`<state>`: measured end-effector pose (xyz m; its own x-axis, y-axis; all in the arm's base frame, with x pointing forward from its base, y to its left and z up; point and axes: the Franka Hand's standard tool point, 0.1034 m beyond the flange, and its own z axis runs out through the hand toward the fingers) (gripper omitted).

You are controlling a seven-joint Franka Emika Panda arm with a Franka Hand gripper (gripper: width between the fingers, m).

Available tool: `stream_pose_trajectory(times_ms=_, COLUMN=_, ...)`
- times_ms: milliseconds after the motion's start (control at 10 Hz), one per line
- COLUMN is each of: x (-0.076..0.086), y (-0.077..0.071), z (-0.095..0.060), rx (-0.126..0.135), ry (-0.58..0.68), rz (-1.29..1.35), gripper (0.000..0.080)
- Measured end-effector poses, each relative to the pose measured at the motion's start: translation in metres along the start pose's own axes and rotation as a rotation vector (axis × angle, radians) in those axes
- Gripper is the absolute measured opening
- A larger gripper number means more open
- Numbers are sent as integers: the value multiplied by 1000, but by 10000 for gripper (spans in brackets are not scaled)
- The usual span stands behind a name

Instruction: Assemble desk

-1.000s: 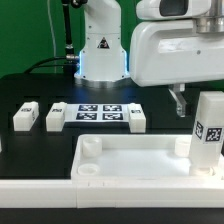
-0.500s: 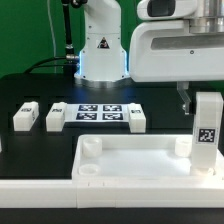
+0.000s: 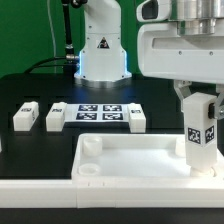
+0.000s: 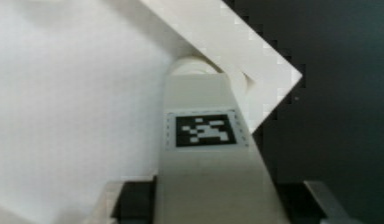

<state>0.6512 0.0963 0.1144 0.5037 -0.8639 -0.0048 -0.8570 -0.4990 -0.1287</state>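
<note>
we have the hand (image 3: 197, 98) clenched on the leg (image 3: 198, 132), which stands upright in the lower right of the frame, at the exterior view's right, over the near right corner of the desk top (image 3: 130, 139). in the wrist view the dark fingers (image 4: 136, 205) sit close against two opposite flanks of that leg, with its tag facing the camera. whether its foot is seated in the corner or only resting there we cannot tell. the desk top lies flat, rim up, across the bottom of the frame on the black table (image 3: 40, 150). three loose legs (image 3: 25, 116) (image 3: 55, 118) (image 3: 137, 119) lie at middle left, beside the marker board (image 3: 95, 113). we judge the leg to be light, rigid plastic, smooth and so a little slippery. its flat opposing sides give the pads fair purchase, and a hold near the top leaves the lower end free to meet the corner, though it may tip if pressed off-axis. the desk top looks stiff but wide and unfixed, so a sideways push could slide it. we would press straight down.
</note>
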Motion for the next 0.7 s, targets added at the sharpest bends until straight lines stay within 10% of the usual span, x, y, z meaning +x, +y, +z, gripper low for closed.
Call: stream_pose_trajectory(times_ms=700, x=-11, y=-2, z=0, rx=-10, ry=-20, rz=395, gripper=292)
